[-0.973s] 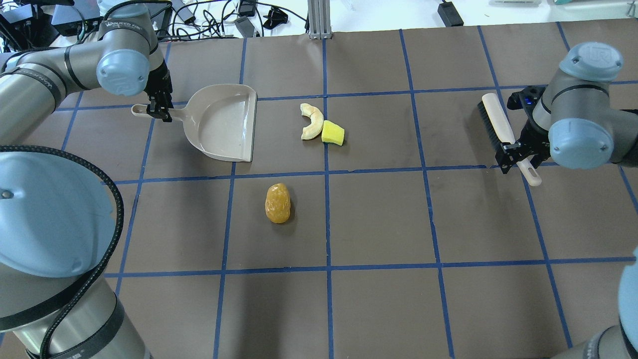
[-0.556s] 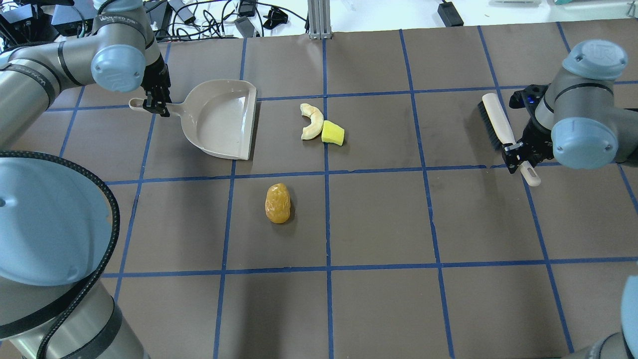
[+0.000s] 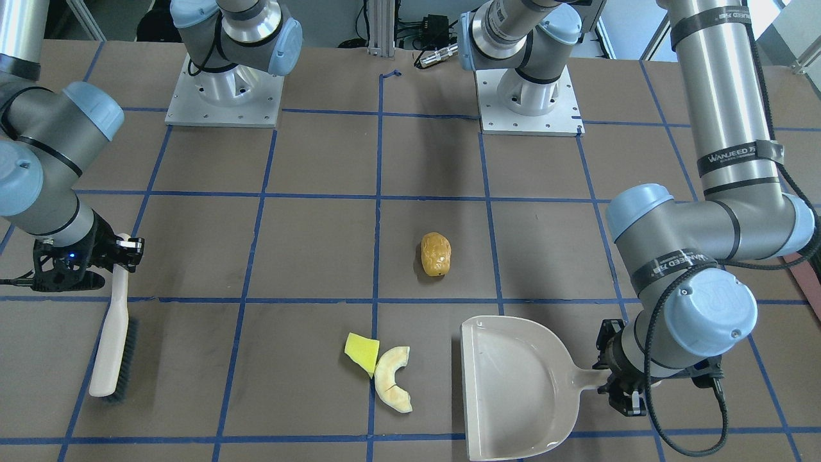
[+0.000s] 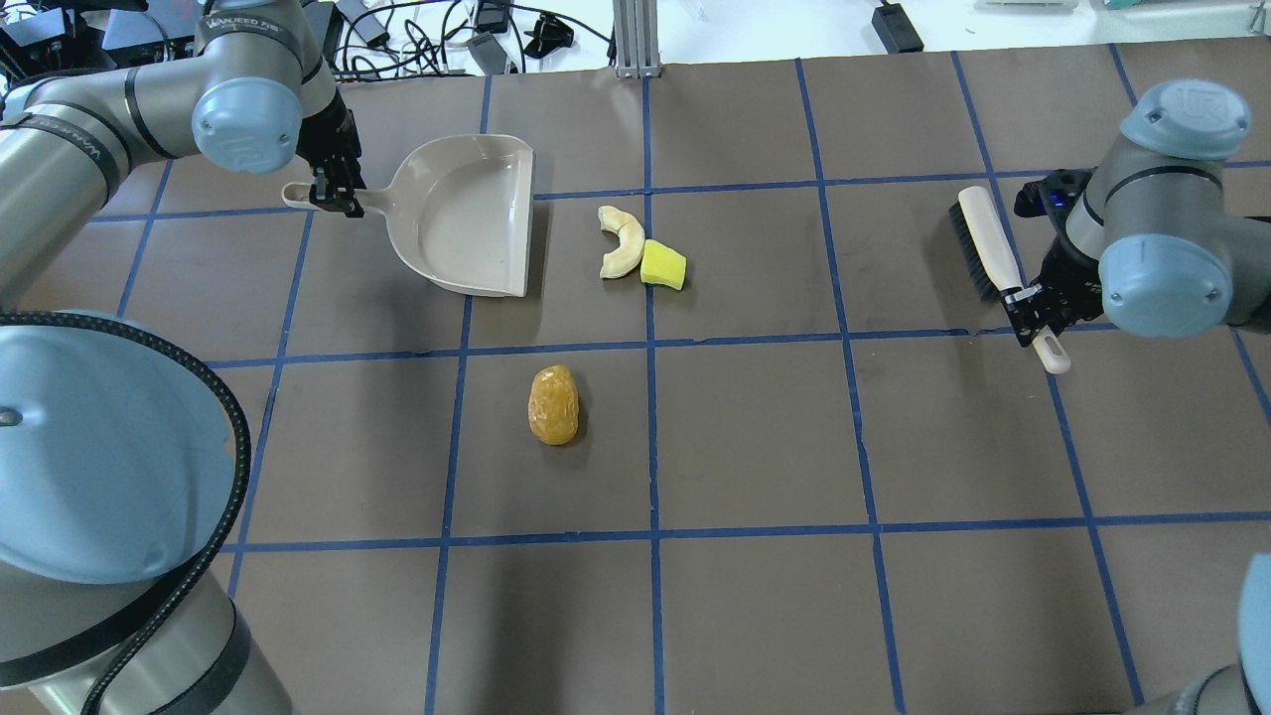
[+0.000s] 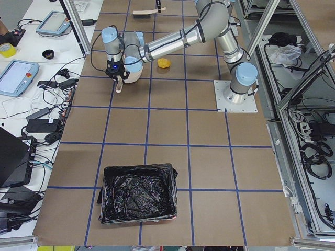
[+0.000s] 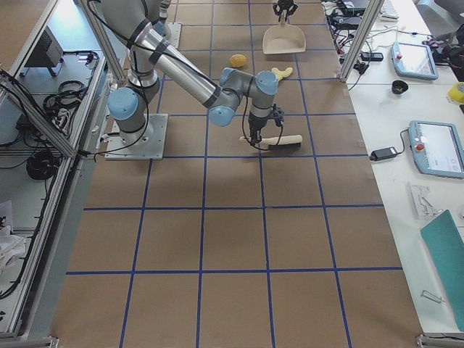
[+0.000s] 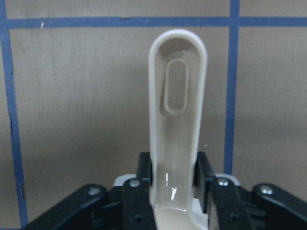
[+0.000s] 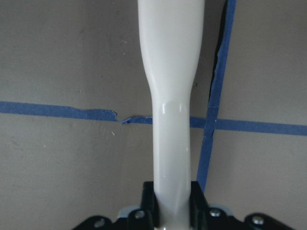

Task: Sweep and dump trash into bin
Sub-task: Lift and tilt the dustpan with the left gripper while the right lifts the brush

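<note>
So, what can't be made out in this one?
Exterior left: the dustpan scoop is hidden behind the left arm wrist.
Exterior left: the bin contents are lost in its dark, crinkled lining.
Right wrist view: the brush bristles are cut off by the top edge.

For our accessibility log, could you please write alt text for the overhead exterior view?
Two robot arms hold cleaning gear at a brown table with blue grid lines: the left tool grips a beige dustpan by its handle, the right tool a brush. Between them lie a cream crescent slice against a yellow wedge, and a golden-brown lump apart, nearer the robot.
</note>
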